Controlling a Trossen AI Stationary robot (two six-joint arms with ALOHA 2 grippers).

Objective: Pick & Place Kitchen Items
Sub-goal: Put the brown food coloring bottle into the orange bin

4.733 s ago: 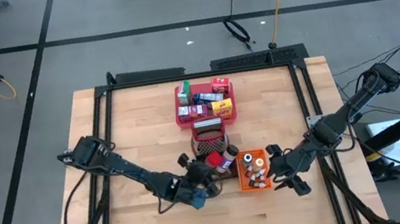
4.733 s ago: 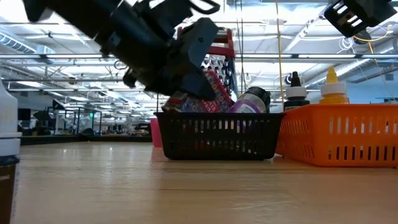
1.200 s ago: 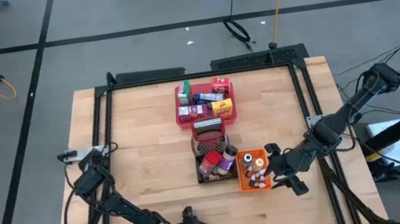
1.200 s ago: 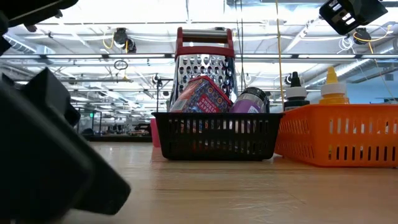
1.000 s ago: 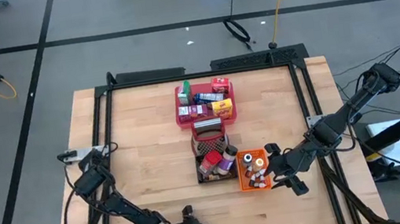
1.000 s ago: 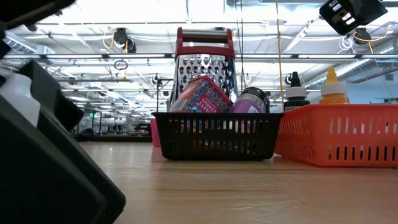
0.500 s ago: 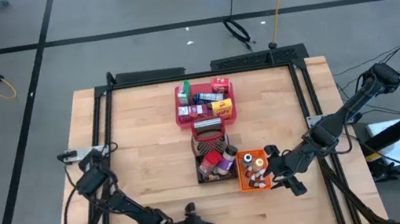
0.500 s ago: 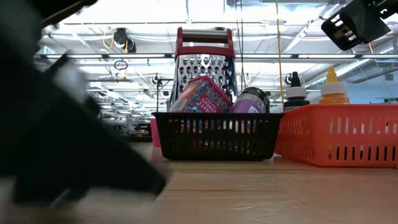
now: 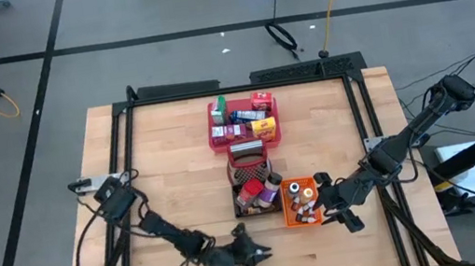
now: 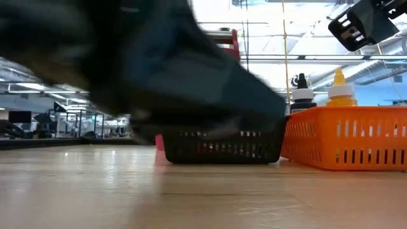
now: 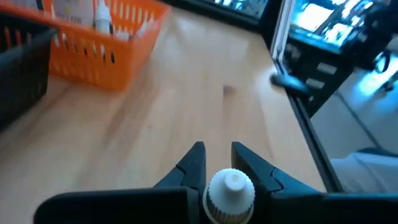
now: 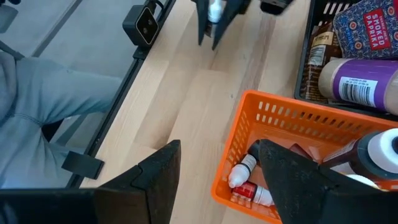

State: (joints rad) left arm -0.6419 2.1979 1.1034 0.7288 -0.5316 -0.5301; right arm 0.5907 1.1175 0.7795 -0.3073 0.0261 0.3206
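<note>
While the left gripper [image 9: 249, 261] hangs low over the near edge of the pale wooden table [image 9: 165, 153], toward its middle, its jaws are clamped on a small white bottle with a ribbed cap [image 11: 230, 188], seen end-on in the left wrist view between the two dark fingers [image 11: 194, 163]. In the low view this arm is a dark blur filling the upper left of the picture.

The right gripper [image 9: 337, 215] waits beside the small orange slatted plastic bin [image 9: 300, 203], on the side toward the table's right edge. Its jaws stand wide apart and hold nothing; in the right wrist view they straddle the bin's corner. Inside the bin lie a small white bottle with a red label [image 12: 244, 180] and dark bottles with white caps [image 12: 379, 151].

Touching the bin, on its side toward the table's left edge, sits the black wire basket [image 9: 253, 197], holding a red-and-blue spice pouch [image 12: 362, 30] and a purple bottle with a white label [image 12: 357, 81]; behind the basket stands a metal box grater with a red handle.

Nearer the far edge, at the table's middle, rests the flat red tray [image 9: 212, 110], packed with small grocery boxes [image 9: 243, 121] in red, blue, green and yellow.
</note>
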